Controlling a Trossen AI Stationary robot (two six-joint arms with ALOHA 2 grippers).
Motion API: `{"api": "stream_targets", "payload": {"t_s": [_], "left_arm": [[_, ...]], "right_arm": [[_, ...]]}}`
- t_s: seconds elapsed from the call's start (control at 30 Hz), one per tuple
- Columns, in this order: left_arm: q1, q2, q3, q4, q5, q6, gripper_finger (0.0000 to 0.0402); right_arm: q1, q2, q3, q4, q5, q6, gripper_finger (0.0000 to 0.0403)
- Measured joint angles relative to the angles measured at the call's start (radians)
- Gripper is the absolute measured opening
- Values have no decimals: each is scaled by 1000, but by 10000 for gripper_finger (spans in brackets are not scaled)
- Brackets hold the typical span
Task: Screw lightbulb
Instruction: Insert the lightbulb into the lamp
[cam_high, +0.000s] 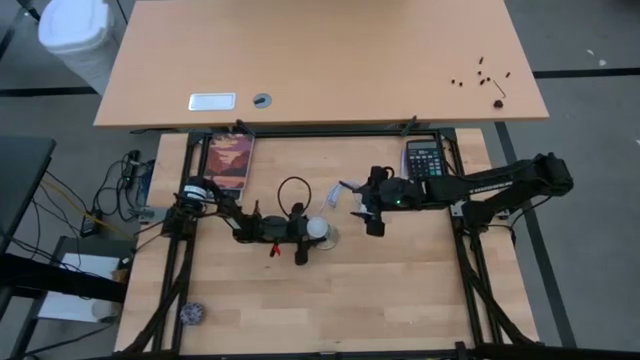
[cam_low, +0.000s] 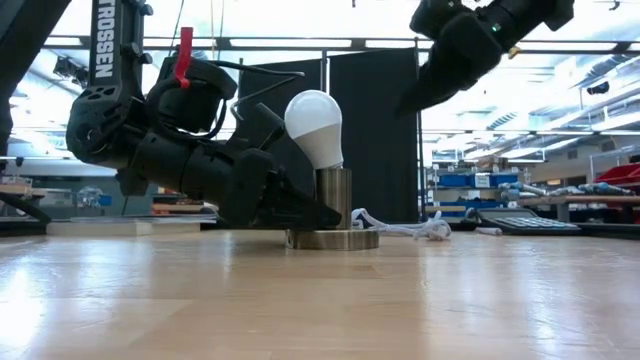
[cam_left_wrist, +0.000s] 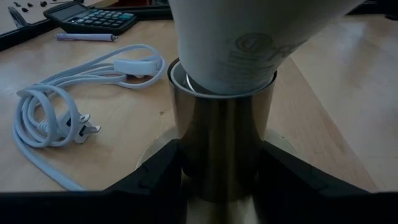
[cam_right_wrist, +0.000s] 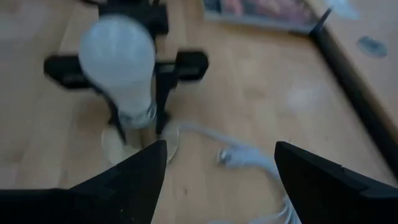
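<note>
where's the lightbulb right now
In the low view the lightbulb sits tilted in the metal socket mid-table, the left end effector clamped on the socket, the right end effector raised, open.

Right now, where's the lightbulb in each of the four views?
High view: lightbulb at table centre, off the left gripper.
Low view: centre, tilted in the socket.
Left wrist view: top centre, filling the socket's mouth.
Right wrist view: upper left, the right gripper open and apart from it.
Shared landmark: the socket's white cord.
</note>
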Motion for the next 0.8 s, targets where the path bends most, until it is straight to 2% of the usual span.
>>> {"api": "stream_targets", "payload": {"t_s": [0.8], "left_arm": [[-2, 0, 0, -2, 1, -52, 193]], "right_arm": [[-58, 0, -85, 24, -48, -50, 308]]}}
